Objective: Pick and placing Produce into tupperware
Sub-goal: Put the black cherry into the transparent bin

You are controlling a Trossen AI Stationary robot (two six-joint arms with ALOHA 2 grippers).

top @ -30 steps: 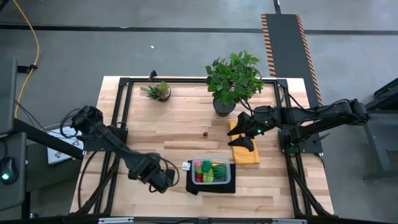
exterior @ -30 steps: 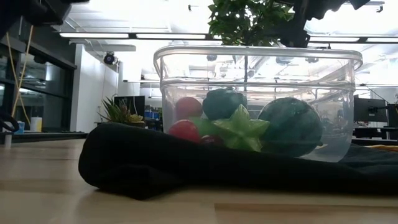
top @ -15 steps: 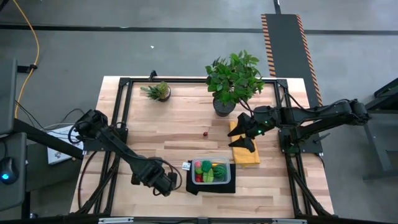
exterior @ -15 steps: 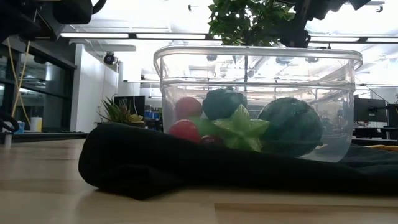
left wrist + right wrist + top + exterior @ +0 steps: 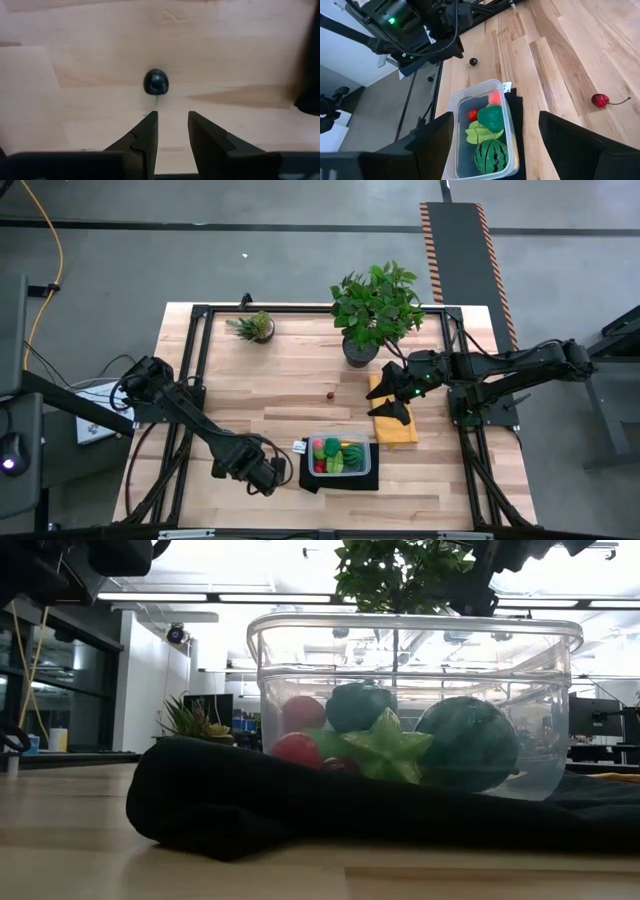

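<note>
Left tool (image 5: 170, 131): hovers low over the worktop (image 5: 290, 395) near its front edge, just left of the black mat; fingers (image 5: 142, 137) a narrow gap apart, nothing between them.
Right tool (image 5: 397, 390): waits over the yellow cloth (image 5: 395, 425) on the right side of the worktop, near the big potted plant (image 5: 375, 305); fingers spread wide, empty.
Writing: a small white tag (image 5: 507, 86) sits at one corner of the tupperware; nothing on it can be read.
Tupperware (image 5: 415, 645): clear rectangular tub with rounded corners and a thick rim, standing on the black mat (image 5: 250, 805) near the front middle of the worktop, to the right of the left tool.
Produce in the tub: a striped dark green watermelon (image 5: 467, 745), a light green star fruit (image 5: 388, 747), a darker green leafy piece (image 5: 360, 705), a red round piece (image 5: 297, 748) and a pinkish one (image 5: 494, 97).
Dark berry (image 5: 156, 82): small, glossy, near black, round; lies alone on bare wood just ahead of the left tool's fingertips, not touched, outside the tub.
Cherry (image 5: 601, 100): small, red, with a thin stem; lies on open wood mid-worktop, between the tub and the big plant, well apart from both tools.
Small plant (image 5: 255, 327): spiky, in the far left part of the worktop.
</note>
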